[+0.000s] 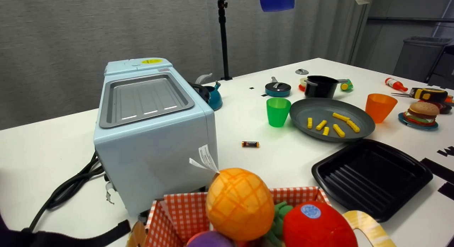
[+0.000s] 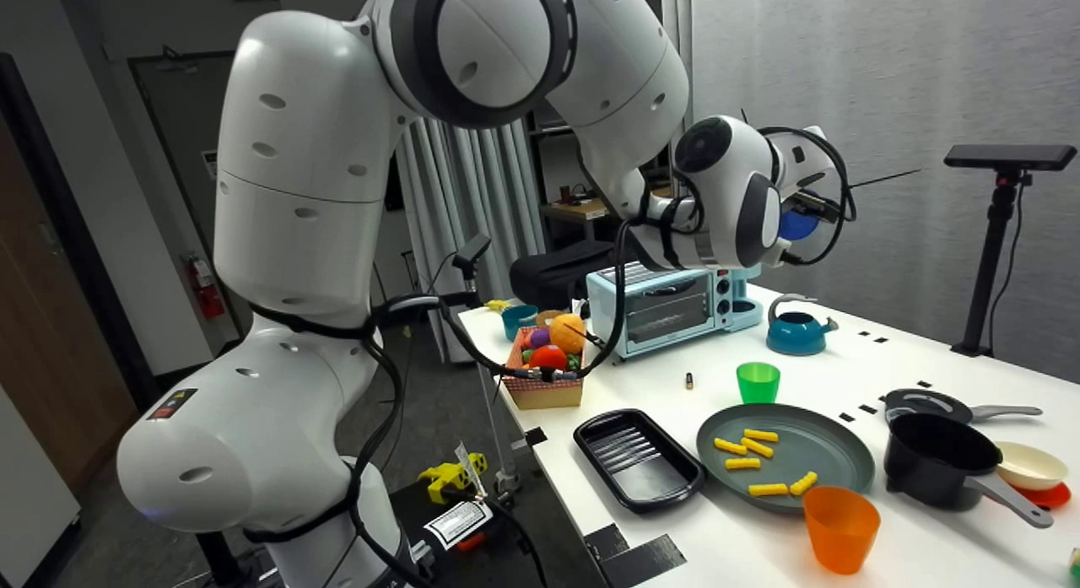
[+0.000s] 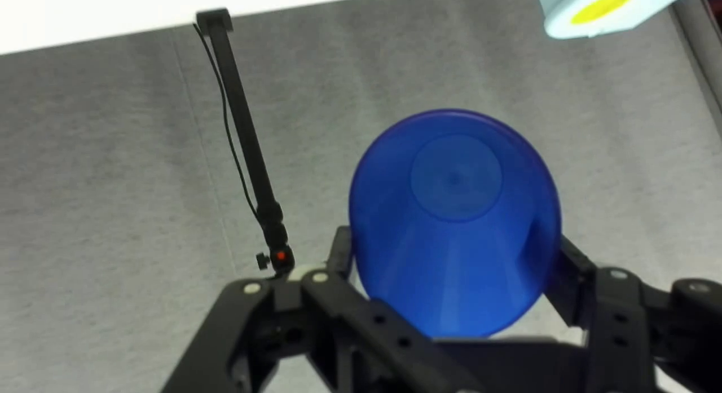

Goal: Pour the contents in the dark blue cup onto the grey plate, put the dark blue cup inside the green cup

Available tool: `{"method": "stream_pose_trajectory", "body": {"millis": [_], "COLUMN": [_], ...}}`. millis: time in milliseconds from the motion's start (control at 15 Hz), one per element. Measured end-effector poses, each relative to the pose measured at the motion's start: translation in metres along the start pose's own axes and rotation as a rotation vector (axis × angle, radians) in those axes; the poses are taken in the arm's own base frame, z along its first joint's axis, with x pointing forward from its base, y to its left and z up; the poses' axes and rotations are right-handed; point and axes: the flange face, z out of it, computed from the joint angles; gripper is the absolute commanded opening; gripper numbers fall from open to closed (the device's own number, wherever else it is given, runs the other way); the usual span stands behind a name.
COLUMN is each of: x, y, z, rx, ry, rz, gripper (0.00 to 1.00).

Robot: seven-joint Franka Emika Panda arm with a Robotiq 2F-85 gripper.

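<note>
Along the edge of the white counter (image 1: pixel 232 130) nearest the grey curtain (image 1: pixel 142 31), I see a black camera stand (image 1: pixel 223 41), a teal kettle (image 2: pixel 797 335) near that edge, and a pale blue toaster oven (image 1: pixel 156 133) beside the kettle. A checked basket (image 2: pixel 544 398) sits at the robot-side edge, and a black ridged tray (image 1: pixel 372 176) lies between that edge and the large grey plate (image 2: pixel 818 449), its end just beside the plate's rim. A black pot (image 2: pixel 936 461) stands near the plate too, toward the curtain-side edge. Raised above the counter, my pincer (image 3: pixel 456 255) is parted to the width of the dark blue cup (image 3: pixel 454 224), one finger against each side, gripping it in the air. The cup's mouth faces my wrist view, so I look past its rim to the round bottom. Six yellow stick-like pieces (image 2: pixel 742 464) lie scattered on the plate. The bright green cup (image 1: pixel 277 113) stands upright just beside the plate, on the toaster oven's side; an orange cup (image 1: pixel 379 108) stands upright by the opposite rim. Toy fruit (image 1: pixel 240 204) in orange, red and purple is heaped in the basket.
</note>
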Motion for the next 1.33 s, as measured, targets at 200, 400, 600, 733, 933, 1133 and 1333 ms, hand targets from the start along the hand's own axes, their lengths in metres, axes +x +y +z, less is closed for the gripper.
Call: {"method": "stream_pose_trajectory", "body": {"millis": [200,400,600,733,933,1133,1333], "x": [0.001,0.007,0.012,0.014,0.017,0.018,0.003], "y": [-0.009,-0.02,-0.023,-0.022,-0.014,-0.015,-0.021], "z": [0.014,0.023,0.026,0.025,0.019,0.026,0.043], "rx": [-0.076,-0.133,-0.197,-0.242,-0.26,-0.316,-0.361], "ry": [-0.161,-0.303,-0.447,-0.552,-0.697,-0.779,-0.847], "rz": [0.01,0.017,0.031,0.032,0.059,0.049,0.023], "gripper": [0.53,0.53,0.53,0.53,0.53,0.53,0.53]}}
